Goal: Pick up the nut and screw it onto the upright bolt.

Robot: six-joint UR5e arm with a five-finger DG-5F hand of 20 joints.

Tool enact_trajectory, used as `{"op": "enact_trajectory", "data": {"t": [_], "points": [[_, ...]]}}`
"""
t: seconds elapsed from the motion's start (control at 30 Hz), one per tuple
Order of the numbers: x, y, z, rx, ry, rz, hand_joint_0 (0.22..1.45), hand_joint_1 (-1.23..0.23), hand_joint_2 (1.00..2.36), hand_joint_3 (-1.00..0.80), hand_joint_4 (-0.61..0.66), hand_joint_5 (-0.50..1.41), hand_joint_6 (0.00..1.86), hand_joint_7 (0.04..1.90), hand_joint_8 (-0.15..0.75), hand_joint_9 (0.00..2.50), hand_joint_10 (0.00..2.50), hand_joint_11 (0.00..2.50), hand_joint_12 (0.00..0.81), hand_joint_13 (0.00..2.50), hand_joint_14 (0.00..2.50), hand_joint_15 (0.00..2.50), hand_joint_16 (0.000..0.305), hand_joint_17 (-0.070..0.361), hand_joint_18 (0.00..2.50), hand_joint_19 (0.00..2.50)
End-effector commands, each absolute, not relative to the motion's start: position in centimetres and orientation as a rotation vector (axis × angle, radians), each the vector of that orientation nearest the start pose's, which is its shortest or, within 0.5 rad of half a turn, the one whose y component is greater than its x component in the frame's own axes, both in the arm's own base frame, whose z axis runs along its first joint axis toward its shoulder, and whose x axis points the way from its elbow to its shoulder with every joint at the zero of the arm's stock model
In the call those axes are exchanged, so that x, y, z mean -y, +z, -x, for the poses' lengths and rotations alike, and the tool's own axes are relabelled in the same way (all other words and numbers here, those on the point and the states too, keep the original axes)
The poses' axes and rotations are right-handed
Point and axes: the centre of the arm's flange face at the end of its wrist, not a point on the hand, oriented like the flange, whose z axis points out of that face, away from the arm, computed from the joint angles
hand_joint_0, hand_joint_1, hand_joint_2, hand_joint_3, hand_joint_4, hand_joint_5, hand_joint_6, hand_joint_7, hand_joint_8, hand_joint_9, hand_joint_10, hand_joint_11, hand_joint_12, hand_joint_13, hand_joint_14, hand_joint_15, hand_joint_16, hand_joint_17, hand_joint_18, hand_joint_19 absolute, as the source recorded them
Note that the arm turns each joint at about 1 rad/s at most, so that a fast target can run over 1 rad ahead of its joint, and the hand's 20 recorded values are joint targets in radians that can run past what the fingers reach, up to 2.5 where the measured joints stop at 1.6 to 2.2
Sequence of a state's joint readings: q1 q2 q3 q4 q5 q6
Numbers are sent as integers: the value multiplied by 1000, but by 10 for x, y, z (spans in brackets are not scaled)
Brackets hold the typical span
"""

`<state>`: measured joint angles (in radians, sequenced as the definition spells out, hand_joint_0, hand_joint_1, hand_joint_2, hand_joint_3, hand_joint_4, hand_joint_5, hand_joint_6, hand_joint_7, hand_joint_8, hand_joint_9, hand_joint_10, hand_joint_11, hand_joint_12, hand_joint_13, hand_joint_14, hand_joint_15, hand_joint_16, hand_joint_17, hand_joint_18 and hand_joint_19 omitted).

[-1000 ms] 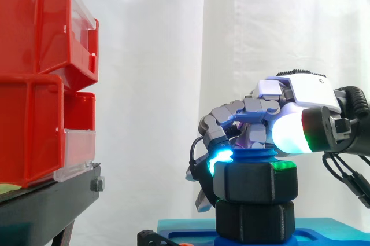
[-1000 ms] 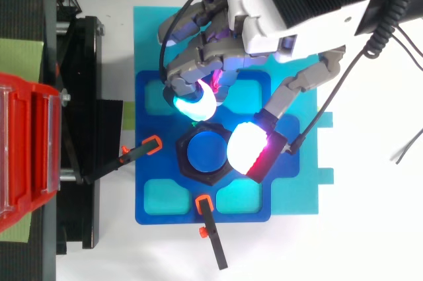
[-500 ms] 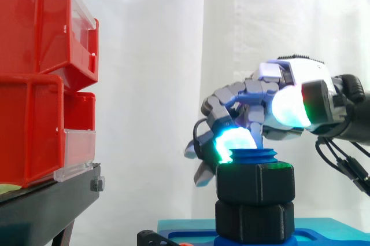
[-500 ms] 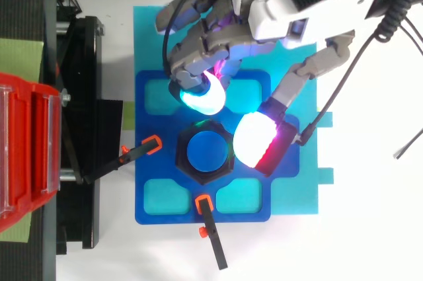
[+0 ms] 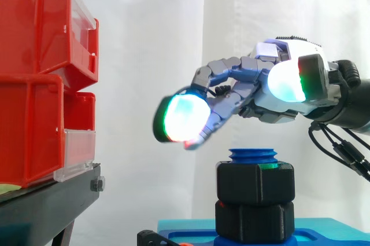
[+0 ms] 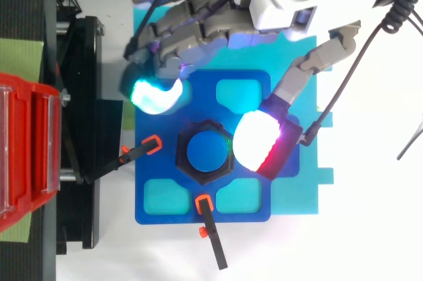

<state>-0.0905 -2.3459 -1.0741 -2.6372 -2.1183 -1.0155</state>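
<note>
Has let go of the nut (image 5: 255,183) and pulled the hand (image 5: 272,92) up, toward 12 o'clock from the bolt (image 6: 207,151) — fingers (image 5: 184,118) spread, holding nothing. Leaves the nut threaded on the bolt, blue tip showing above. Probably resetting for another turn.

Matt black plastic nut (image 5: 255,183), threaded blue plastic bolt (image 5: 253,155), glossy red plastic bins (image 5: 40,32)
</note>
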Motion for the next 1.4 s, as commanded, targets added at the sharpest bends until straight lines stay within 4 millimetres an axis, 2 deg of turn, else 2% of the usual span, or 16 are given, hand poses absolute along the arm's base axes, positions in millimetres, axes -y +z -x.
{"op": "enact_trajectory", "data": {"t": [0.0,0.1,0.63,0.97,1.37], "points": [[144,279,-772,-1412,756,27,470,-309,1000,-500,146,-171,501,603,163,489,0,0,247,271,0,0,27,60,0,0],[136,264,-778,-1410,765,31,464,-292,1000,-500,120,-191,501,578,157,385,0,0,259,206,0,0,29,66,0,0],[108,243,-773,-1483,804,-6,471,-200,1000,-500,173,-147,501,614,142,170,0,0,263,140,0,0,31,70,0,0],[106,238,-770,-1524,815,-26,475,-200,1000,-500,195,-112,503,911,176,181,0,0,271,181,0,0,31,69,0,0],[114,238,-768,-1521,798,-19,484,-216,1000,-500,170,-88,503,1117,195,231,0,0,263,226,0,0,28,63,0,0]]}}
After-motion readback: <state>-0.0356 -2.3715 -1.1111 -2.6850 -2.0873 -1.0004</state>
